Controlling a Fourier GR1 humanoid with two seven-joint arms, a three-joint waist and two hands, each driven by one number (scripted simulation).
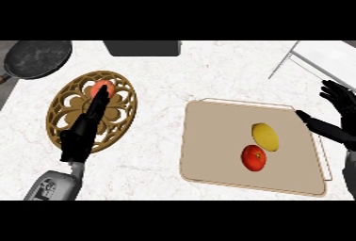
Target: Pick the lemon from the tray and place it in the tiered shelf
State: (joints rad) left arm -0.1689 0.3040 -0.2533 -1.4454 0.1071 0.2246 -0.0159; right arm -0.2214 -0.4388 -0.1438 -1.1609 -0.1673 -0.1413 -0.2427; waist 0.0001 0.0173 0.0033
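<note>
Nearest the robot, at the lower left, the left hand [82, 136] lies stretched over a round openwork trivet [69, 92], fingers straight and holding nothing, their tips reaching a reddish fruit [104, 86] that sits on the trivet's far part. At the near right stands the tray [208, 141], a beige, low-rimmed rectangle on the counter [153, 155]. On it the tomato [254, 157] lies nearest, and just beyond it, touching or nearly so, lies the lemon [265, 136], right of the tray's middle and untouched. Judgement on handling: the lemon is likely light, stiff enough not to crush, smooth-skinned and inclined to roll; hold is best taken across its narrower middle, approaching from the right or far side so that the tomato is not disturbed. The right hand [341, 117] hovers at the tray's right edge, fingers spread and relaxed, thumb pointing toward the lemon, holding nothing and apart from the fruit. The counter is pale marble, flat, with free room around the tray. Farther off, a dark frying pan [36, 57] sits at the far left, a dark box-like object [142, 47] at the far middle, and thin metal rails [299, 59] at the far right, presumably part of the tiered shelf, mostly out of view.
</note>
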